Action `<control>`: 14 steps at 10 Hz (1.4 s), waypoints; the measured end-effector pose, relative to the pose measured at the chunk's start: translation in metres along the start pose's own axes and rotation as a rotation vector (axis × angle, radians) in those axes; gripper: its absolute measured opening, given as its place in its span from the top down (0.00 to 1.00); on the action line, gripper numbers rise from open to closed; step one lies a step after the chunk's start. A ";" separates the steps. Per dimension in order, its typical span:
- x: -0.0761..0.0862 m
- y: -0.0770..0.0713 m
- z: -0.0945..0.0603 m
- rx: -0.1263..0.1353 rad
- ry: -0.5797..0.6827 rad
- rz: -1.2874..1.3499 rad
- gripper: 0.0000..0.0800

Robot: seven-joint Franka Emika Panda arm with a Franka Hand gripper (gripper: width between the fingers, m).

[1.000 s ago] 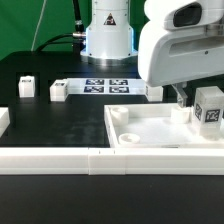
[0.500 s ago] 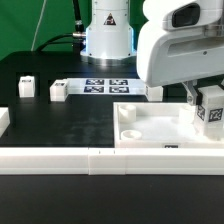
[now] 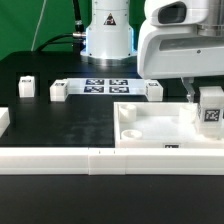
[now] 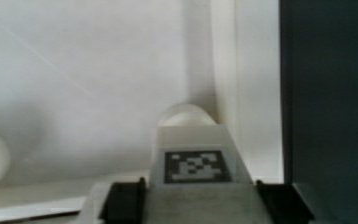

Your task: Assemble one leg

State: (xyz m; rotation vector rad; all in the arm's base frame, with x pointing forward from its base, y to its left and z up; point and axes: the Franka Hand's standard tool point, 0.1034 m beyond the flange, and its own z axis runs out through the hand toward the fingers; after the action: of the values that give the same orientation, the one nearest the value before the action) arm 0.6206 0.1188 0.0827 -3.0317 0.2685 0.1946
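Observation:
My gripper [image 3: 209,100] is shut on a leg [image 3: 211,109], a small white block with a black-and-white tag facing the camera. It holds the leg over the right end of the wide white tray-like piece [image 3: 150,128], close to its right corner. In the wrist view the leg [image 4: 195,160] sits between my two dark fingers [image 4: 130,198] and points at the tray's inner surface [image 4: 87,80]. Three more legs stand on the black table: one [image 3: 27,86] at the exterior view's left, one [image 3: 59,90] beside it, one [image 3: 154,90] behind the tray.
The marker board [image 3: 105,86] lies at the back middle, before the arm's base [image 3: 107,40]. Long white border rails [image 3: 60,158] run along the front edge. A white rail end [image 3: 4,119] sits at the left.
My gripper has carried the leg a little toward the exterior view's right and turned it. The tray-like piece has shifted with it a little to the right.

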 end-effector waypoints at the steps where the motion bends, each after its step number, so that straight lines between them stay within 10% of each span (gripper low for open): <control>1: -0.001 -0.002 0.000 0.003 0.019 0.176 0.63; 9: -0.002 -0.011 0.001 0.029 0.022 0.806 0.63; 11: -0.002 -0.011 0.002 0.028 0.022 0.739 0.28; 14: -0.004 -0.013 0.002 0.019 0.017 0.482 0.19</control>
State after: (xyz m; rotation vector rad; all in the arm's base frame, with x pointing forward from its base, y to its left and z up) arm 0.6188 0.1324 0.0819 -2.8939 0.9915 0.1948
